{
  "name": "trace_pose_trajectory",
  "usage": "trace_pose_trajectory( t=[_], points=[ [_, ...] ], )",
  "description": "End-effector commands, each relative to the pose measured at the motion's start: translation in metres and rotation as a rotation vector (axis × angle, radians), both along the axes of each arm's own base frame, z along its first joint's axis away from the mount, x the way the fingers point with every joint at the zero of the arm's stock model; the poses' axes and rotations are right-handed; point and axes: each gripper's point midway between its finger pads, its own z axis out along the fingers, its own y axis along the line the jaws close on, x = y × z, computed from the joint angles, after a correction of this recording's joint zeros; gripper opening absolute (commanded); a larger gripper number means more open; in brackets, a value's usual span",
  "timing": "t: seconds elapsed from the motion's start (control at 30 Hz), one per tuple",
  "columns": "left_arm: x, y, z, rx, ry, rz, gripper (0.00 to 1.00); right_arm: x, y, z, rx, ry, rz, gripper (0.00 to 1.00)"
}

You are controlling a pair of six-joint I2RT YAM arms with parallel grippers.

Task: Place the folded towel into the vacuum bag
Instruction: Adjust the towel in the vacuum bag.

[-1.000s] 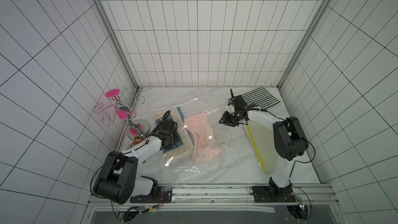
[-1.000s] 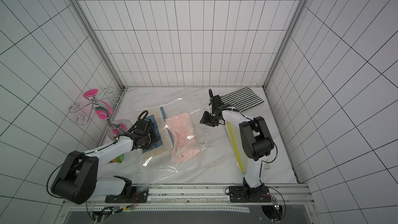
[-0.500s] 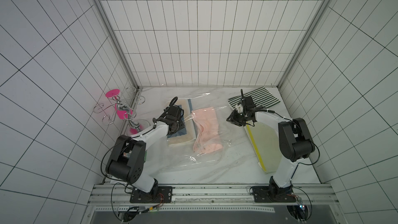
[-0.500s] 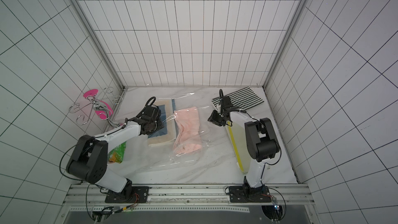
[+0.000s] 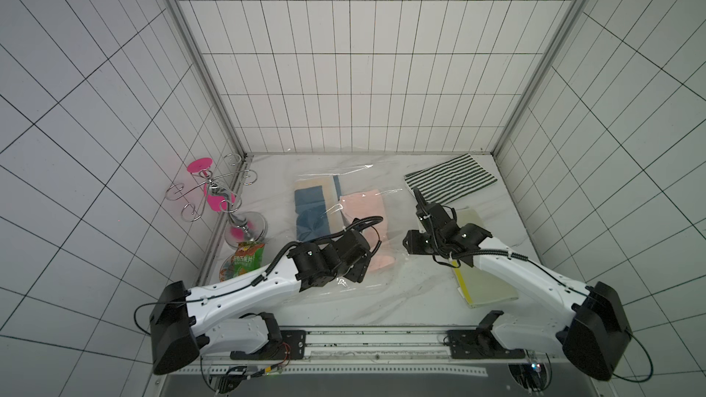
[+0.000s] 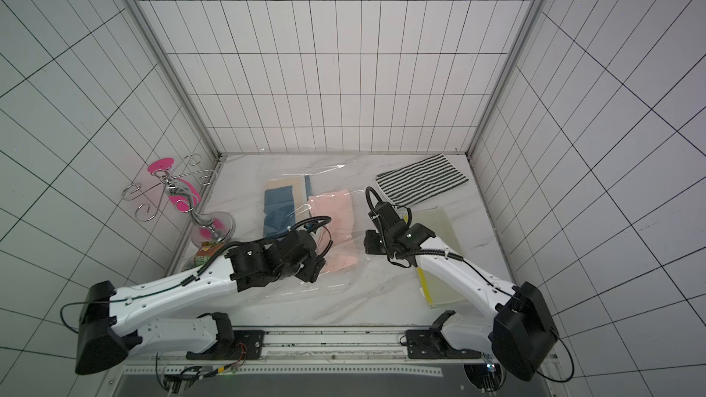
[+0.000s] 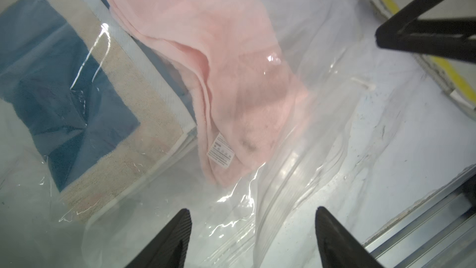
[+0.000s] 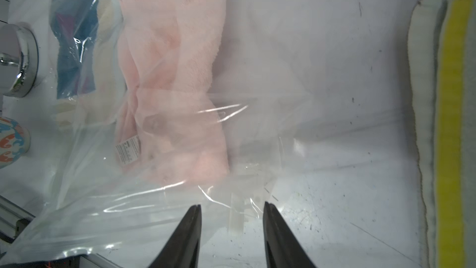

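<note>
Large clear vacuum bag (image 5: 359, 181), crinkled and glossy with streaks of glare, flat on the white marbled surface (image 5: 420, 299) in the middle of the scene in both top views. Seen through its film, two folded towels side by side: a pale pink towel (image 5: 365, 208) with a small white care label near its front end, and a blue-and-beige towel (image 5: 311, 208) touching it on the robot's left. Ridged zip lines in the plastic just past the pink towel's front end, visible in the left wrist view (image 7: 296, 176).

Left claw (image 7: 252, 210) raised well above the front part of the bag, jaws spread wide, nothing between them but the film lying below. Left arm across the bag's front left corner in the top views, hiding that part. Right claw (image 8: 231, 204) at the bag's right edge, jaws parted by a narrower gap, a thin pale strip of the bag's edge on the surface between the tips, not pinched.

Beyond the bag on the robot's right, outside it: a black-and-white striped towel (image 5: 450, 184) at the back, and a pale green towel with a yellow stripe (image 5: 493, 284) nearer the front, partly under the right arm. On the robot's left, against the wall: a chrome hook stand with pink discs (image 5: 217, 194) and a green snack packet (image 5: 244, 261) just in front of its base.
</note>
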Motion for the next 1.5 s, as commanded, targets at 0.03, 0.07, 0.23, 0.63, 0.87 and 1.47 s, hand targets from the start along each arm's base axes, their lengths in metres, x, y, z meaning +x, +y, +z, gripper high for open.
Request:
trace_pose_trajectory(
  t=[0.03,0.07,0.23,0.63,0.87,1.47],
  points=[
    [-0.001,0.011,-0.031,0.181,-0.01,-0.019,0.75,-0.029,0.001,0.0,0.001,0.0,-0.016,0.39],
    [0.007,0.015,-0.033,0.223,-0.042,0.015,0.73,-0.034,0.006,0.001,0.007,-0.007,-0.003,0.38],
    [0.055,0.038,-0.017,0.329,-0.199,0.169,0.28,-0.061,0.046,-0.003,0.073,-0.098,0.08,0.28],
    [0.067,0.0,0.078,-0.188,-0.219,-0.037,0.0,-0.069,0.151,0.027,0.057,-0.668,0.398,0.1],
    [0.074,-0.002,0.085,-0.198,-0.203,-0.054,0.0,-0.058,0.191,0.038,-0.02,-0.846,0.464,0.03],
    [0.061,-0.028,0.073,-0.297,-0.093,-0.157,0.0,0.066,0.115,-0.072,-0.162,-0.577,-0.018,0.57]
  ],
)
